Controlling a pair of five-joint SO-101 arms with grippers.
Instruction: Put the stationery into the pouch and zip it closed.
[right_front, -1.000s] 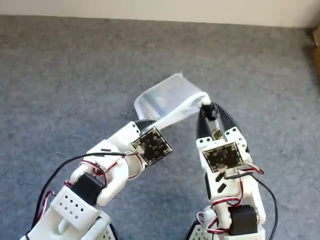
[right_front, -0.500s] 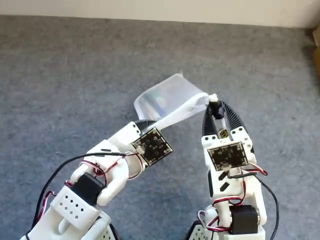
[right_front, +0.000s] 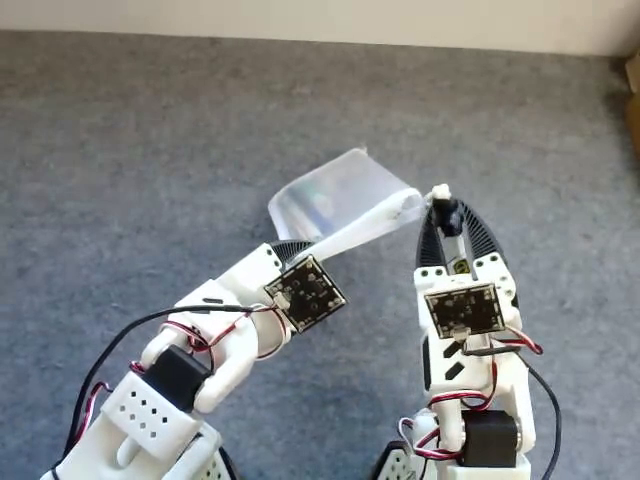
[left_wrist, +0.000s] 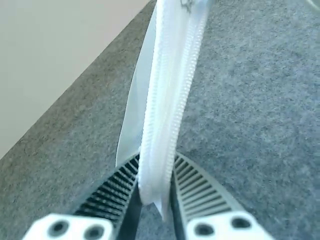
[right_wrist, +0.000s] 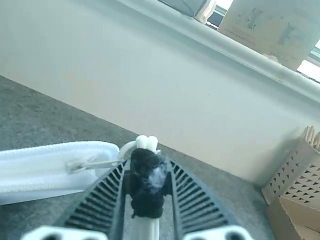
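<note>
While the left hand (left_wrist: 156, 160) clamps one zipper end of the translucent white plastic pouch (right_front: 340, 195), held above the middle of the grey carpeted surface (right_front: 150, 150), the right hand (right_wrist: 146, 167) pinches its black fuzzy zipper pull (right_wrist: 146, 192); contents unclear.

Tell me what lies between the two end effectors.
The pouch's white zipper strip runs from the left end effector to the right end effector; the high view shows it.

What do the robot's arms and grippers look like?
The left arm and right arm are white with black motors, red and black cables and a square circuit board at the wrist. The left gripper and right gripper have black ribbed fingers.
</note>
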